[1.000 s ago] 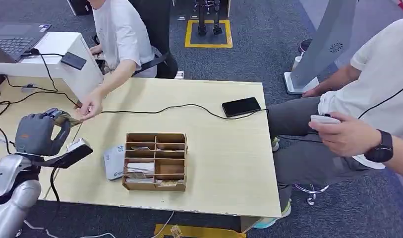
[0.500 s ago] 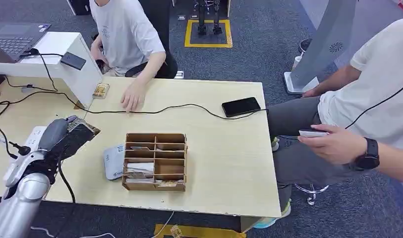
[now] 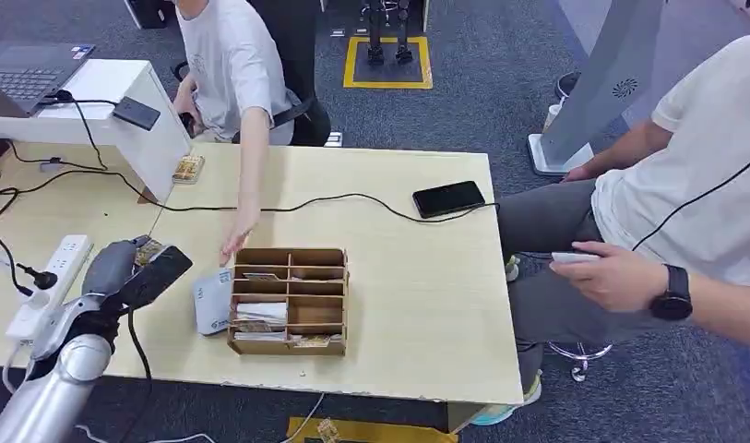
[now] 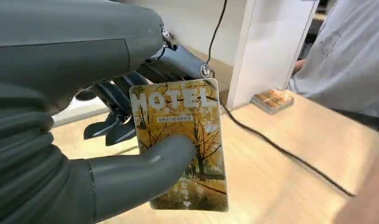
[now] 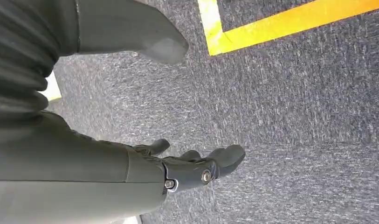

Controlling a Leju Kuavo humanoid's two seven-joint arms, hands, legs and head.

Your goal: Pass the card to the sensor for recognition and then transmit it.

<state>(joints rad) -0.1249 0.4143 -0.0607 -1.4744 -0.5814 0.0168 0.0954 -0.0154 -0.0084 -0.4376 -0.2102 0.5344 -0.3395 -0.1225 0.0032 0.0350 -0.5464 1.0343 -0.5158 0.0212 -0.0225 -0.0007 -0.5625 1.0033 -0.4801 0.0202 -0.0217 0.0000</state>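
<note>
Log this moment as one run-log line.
left hand: holds hotel card | right hand: open, over floor | sensor: on table

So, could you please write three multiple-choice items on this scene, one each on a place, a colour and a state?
1. Where does the black phone lie?
A. On the table, near its right edge
B. Inside the wooden organiser
C. On the laptop

2. What colour dominates the card?
A. Blue
B. Golden yellow
C. Plain white

3. What is the left hand doing?
A. Hanging with nothing in it
B. Pressing the power strip
C. Holding the card

Answers:
1. A: the head view shows the phone flat on the tabletop, apart from the wooden organiser.
2. B: the left wrist view shows yellow autumn trees under the word HOTEL.
3. C: the thumb presses the card against the fingers behind it.
</note>
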